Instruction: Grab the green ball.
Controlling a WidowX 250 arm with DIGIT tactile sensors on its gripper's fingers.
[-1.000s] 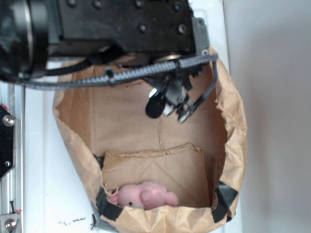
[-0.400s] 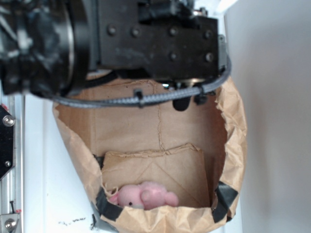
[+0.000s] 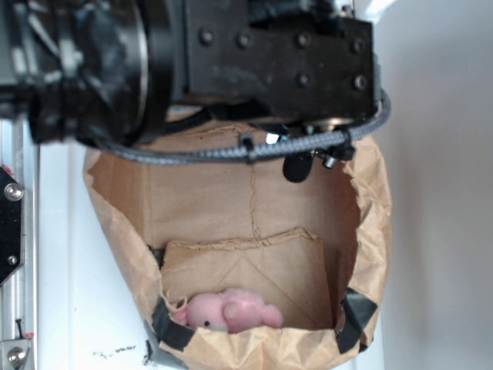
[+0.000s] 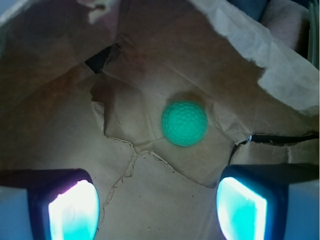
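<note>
The green ball (image 4: 184, 123) lies on the creased brown floor of the paper bag (image 4: 60, 100), round and mint-green with a dimpled surface. My gripper (image 4: 157, 202) is open. Its two glowing pads (image 4: 72, 210) sit at the bottom corners of the wrist view, wide apart with only bare paper between them. The ball is ahead of the pads, slightly right of centre, and touches neither. In the exterior view the black arm hides the ball. Only a dark tip of the gripper (image 3: 306, 163) shows under the cable.
The brown paper bag (image 3: 371, 223) lies with crumpled walls all round and black tape at its near corners. A pink plush toy (image 3: 227, 310) sits at the bag's near end. A torn paper edge (image 4: 265, 60) overhangs the upper right. A white table surrounds the bag.
The arm has shifted to the right and lower in the exterior view. It now covers the gripper fingers that showed plainly over the bag's far end a second ago. The plush has not moved.
</note>
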